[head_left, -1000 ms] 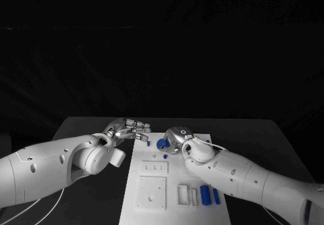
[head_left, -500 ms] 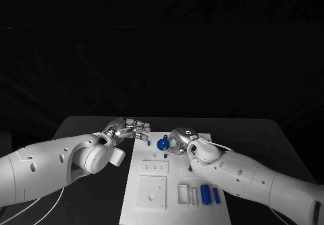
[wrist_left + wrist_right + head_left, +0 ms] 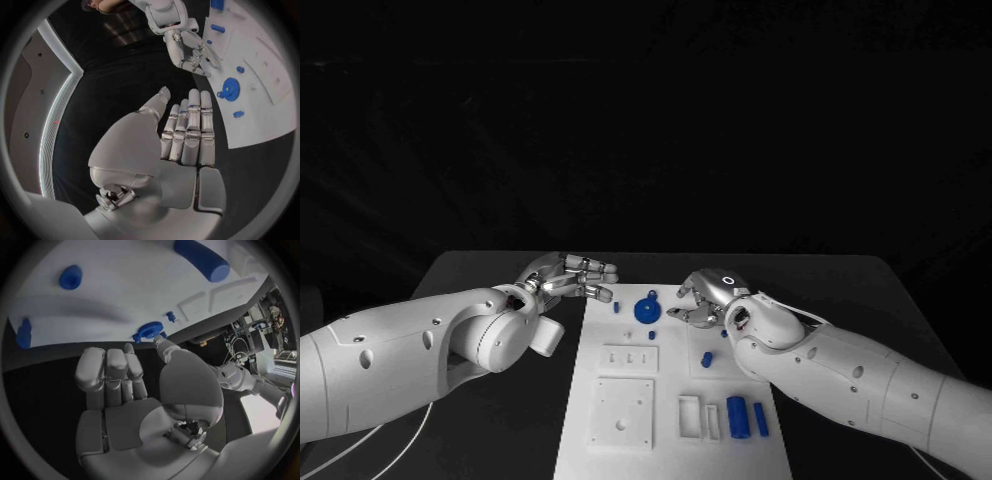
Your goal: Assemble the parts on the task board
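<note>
We see the white task board (image 3: 625, 425) at lower centre of the head view on the black tabletop (image 3: 473, 270). A blue gear (image 3: 648, 308) lies near its upper end. Our left hand (image 3: 570, 276) hovers left of it, fingers curled, holding nothing. Our right hand (image 3: 710, 300), just right of the gear, has its fingers curled too and grips nothing.

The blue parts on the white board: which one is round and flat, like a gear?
The blue gear at the board's far end, between the two hands. It is a toothed disc; the other blue parts are small pegs or long cylinders.
</note>
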Robot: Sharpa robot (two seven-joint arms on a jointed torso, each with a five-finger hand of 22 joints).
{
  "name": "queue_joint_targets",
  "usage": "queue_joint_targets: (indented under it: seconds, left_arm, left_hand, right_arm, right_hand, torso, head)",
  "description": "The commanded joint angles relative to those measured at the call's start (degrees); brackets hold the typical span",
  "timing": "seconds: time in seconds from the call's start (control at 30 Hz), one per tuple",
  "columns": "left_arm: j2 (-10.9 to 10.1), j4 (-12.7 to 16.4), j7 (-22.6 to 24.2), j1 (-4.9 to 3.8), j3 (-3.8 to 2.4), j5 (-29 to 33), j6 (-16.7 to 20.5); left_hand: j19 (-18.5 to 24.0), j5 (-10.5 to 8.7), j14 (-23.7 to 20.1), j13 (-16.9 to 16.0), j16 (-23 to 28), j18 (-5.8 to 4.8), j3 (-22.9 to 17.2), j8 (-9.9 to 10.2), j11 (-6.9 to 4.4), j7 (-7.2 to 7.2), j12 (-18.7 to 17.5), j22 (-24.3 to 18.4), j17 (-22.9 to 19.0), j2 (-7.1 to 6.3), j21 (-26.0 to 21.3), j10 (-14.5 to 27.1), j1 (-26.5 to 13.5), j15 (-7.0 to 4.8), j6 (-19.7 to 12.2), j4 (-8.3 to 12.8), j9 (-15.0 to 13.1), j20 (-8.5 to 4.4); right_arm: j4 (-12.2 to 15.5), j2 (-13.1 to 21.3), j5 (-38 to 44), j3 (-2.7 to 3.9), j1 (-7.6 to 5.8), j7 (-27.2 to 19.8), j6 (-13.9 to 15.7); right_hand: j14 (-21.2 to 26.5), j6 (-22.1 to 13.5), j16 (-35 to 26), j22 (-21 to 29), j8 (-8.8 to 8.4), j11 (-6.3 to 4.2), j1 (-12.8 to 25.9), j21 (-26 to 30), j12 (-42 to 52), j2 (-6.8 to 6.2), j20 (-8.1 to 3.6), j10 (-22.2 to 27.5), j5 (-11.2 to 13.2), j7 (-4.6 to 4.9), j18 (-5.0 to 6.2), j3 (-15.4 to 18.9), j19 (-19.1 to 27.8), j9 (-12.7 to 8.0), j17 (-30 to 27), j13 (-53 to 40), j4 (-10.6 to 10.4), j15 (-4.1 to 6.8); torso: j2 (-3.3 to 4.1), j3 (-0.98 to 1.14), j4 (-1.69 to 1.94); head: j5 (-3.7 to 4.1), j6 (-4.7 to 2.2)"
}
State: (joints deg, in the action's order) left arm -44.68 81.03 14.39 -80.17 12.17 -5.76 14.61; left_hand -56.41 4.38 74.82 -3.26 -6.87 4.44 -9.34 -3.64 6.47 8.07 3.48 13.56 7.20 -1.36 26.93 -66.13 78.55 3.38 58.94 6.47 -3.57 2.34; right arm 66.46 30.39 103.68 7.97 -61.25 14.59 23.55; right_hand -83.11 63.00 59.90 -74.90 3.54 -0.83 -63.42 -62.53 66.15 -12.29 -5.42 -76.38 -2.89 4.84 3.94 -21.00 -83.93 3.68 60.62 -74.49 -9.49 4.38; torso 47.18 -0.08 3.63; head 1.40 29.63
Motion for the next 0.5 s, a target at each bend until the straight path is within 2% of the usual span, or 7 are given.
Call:
queue_joint_targets:
  seconds: [0.03, 0.2, 0.27, 0.3, 0.33, 0.47, 0.5]
  left_arm:
    - [-0.10, 0.28, 0.32, -0.09, -0.03, -0.13, -0.02]
    - [-0.20, 0.16, 0.44, -0.09, -0.03, -0.12, -0.16]
    - [-0.21, 0.03, 0.50, -0.09, -0.03, -0.12, -0.31]
    - [-0.22, -0.03, 0.51, -0.09, -0.03, -0.12, -0.37]
    - [-0.22, -0.08, 0.52, -0.08, -0.03, -0.12, -0.41]
    - [-0.24, -0.37, 0.58, -0.06, -0.02, -0.12, -0.62]
    - [-0.23, -0.48, 0.61, -0.04, -0.02, -0.12, -0.71]
  left_hand:
    - [-0.28, 0.31, -0.11, -0.06, -0.16, -0.19, 0.43, 0.08, -0.02, 0.20, -0.10, -0.05, 0.04, -0.25, 0.01, 0.21, -0.17, 0.11, -0.24, -0.03, -0.04, 0.11]
    - [-0.30, 0.32, -0.10, -0.06, -0.16, -0.17, 0.45, 0.10, -0.03, 0.19, -0.09, -0.13, 0.04, -0.29, 0.03, 0.21, -0.07, 0.10, -0.23, 0.03, -0.04, 0.10]
    - [-0.30, 0.32, -0.10, -0.06, -0.16, -0.17, 0.44, 0.09, -0.04, 0.19, -0.10, -0.13, 0.04, -0.28, 0.03, 0.18, -0.07, 0.10, -0.22, 0.03, -0.04, 0.10]
    - [-0.28, 0.33, -0.09, -0.06, -0.15, -0.18, 0.40, 0.08, -0.08, 0.16, -0.10, -0.15, 0.03, -0.24, 0.05, 0.02, -0.04, 0.08, -0.16, 0.05, -0.05, 0.09]
    - [-0.27, 0.33, -0.10, -0.06, -0.15, -0.18, 0.38, 0.08, -0.11, 0.15, -0.11, -0.15, 0.03, -0.23, 0.06, -0.09, -0.02, 0.07, -0.15, 0.07, -0.04, 0.08]
    - [-0.23, 0.32, -0.12, -0.06, -0.14, -0.21, 0.28, 0.08, -0.26, 0.10, -0.09, -0.14, 0.03, -0.18, 0.13, -0.64, 0.00, 0.03, -0.06, 0.13, -0.05, 0.05]
    - [-0.20, 0.33, -0.13, -0.06, -0.14, -0.24, 0.22, 0.08, -0.33, 0.07, -0.10, -0.13, 0.03, -0.17, 0.15, -0.87, -0.01, 0.01, -0.06, 0.15, -0.04, 0.03]
  right_arm:
    - [2.10, 1.88, -1.57, 0.94, -0.02, 0.02, 2.23]
    - [4.28, 5.50, -4.45, 3.25, -0.03, -2.88, 2.04]
    - [4.54, 7.10, -6.77, 4.21, -0.04, -5.61, 1.45]
    - [4.52, 7.63, -7.72, 4.48, -0.04, -6.66, 1.18]
    - [4.46, 7.99, -8.48, 4.66, -0.04, -7.49, 0.96]
    - [3.19, 9.65, -13.39, 5.34, -0.02, -13.06, -0.20]
    - [2.43, 10.06, -14.95, 5.48, 0.03, -15.15, -0.48]
  right_hand:
    - [-0.01, 0.46, 0.14, -8.38, 0.04, 0.18, -0.45, -0.15, 0.13, -0.37, -0.19, -0.30, -0.12, -0.07, -0.24, -0.25, -1.97, -0.06, -0.15, 0.05, 0.49, 0.17]
    - [0.06, -0.04, -0.26, -8.29, 0.04, 0.42, -3.60, 0.26, -0.18, -0.36, -0.13, -0.11, -0.04, 0.20, -0.29, 0.38, -1.74, -0.06, -0.52, 0.28, 2.99, 0.09]
    - [0.11, -0.42, -0.39, -8.24, 0.01, 0.50, -5.74, 0.51, -0.38, -0.52, -0.15, 0.04, 0.02, 0.40, -0.27, 0.57, -1.65, -0.08, -0.61, 0.40, 4.70, 0.08]
    - [0.10, -0.56, -0.39, -8.21, 0.04, 0.67, -6.40, 0.60, -0.44, -0.19, -0.10, 0.10, -0.01, 0.56, -0.28, 0.91, -1.59, -0.07, -0.58, 0.44, 5.39, -0.03]
    - [0.11, -0.62, -0.43, -8.19, 0.02, 0.63, -7.20, 0.68, -0.49, -0.12, -0.06, 0.14, -0.07, 0.54, -0.27, 0.77, -1.57, -0.08, -0.61, 0.47, 5.94, -0.06]
    - [0.30, -1.51, -0.89, -7.94, 0.03, 1.00, -10.00, 1.78, -1.29, 0.41, 0.26, 0.96, -0.40, 1.05, -0.11, 2.06, -1.14, -0.09, -0.82, 1.01, 10.25, -0.31]
    - [0.44, -2.07, -1.23, -7.80, 0.07, 1.10, -10.66, 2.55, -1.92, 0.89, 0.38, 1.57, -1.04, 1.13, -0.04, 2.78, -0.87, -0.08, -0.95, 1.48, 11.97, -0.42]
  torso:
    - [-0.14, 0.19, -0.44]
    - [-0.37, 0.47, -0.96]
    - [-0.43, 0.55, -1.09]
    - [-0.47, 0.65, -1.20]
    - [-0.49, 0.63, -1.25]
    - [-0.64, 1.03, -1.59]
    - [-0.63, 1.17, -1.69]
  head:
    - [-0.19, -0.22]
    - [-0.23, -0.43]
    - [-0.14, -0.49]
    - [-0.12, -0.51]
    - [-0.10, -0.51]
    - [0.11, -0.35]
    - [0.11, -0.32]
